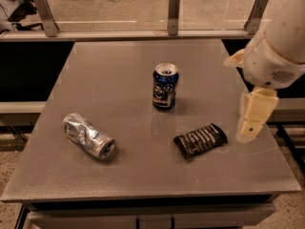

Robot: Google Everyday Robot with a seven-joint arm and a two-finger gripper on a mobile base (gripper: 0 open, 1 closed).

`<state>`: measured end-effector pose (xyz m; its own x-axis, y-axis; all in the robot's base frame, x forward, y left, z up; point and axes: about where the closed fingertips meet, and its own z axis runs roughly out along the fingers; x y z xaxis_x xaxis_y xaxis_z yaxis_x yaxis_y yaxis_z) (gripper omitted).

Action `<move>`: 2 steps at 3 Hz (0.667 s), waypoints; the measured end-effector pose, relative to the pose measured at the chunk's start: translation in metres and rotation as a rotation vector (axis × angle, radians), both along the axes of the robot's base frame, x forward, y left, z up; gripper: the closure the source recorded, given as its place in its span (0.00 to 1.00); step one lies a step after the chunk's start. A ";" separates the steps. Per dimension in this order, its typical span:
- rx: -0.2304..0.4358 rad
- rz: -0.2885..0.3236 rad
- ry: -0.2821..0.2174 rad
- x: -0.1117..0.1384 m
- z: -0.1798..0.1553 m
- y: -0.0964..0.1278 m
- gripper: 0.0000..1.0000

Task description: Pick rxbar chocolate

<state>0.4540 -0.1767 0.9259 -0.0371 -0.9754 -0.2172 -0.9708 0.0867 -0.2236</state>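
The rxbar chocolate [200,140] is a flat bar in a glossy black wrapper with pale lettering. It lies at an angle on the grey table [119,80], right of centre and towards the front. My gripper [252,119] is pale cream and hangs from the white arm [279,46] at the right. It is just right of the bar's right end and above the table surface, and it is not touching the bar.
An upright blue can [165,86] stands near the table's centre, behind and left of the bar. A crushed silver can [88,135] lies on its side at front left. A rail with metal posts [174,12] runs along the table's far edge.
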 end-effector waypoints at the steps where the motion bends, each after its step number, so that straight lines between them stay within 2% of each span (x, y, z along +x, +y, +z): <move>1: -0.060 0.152 0.026 0.000 -0.048 0.023 0.00; 2: -0.128 0.268 0.095 -0.003 -0.087 0.035 0.00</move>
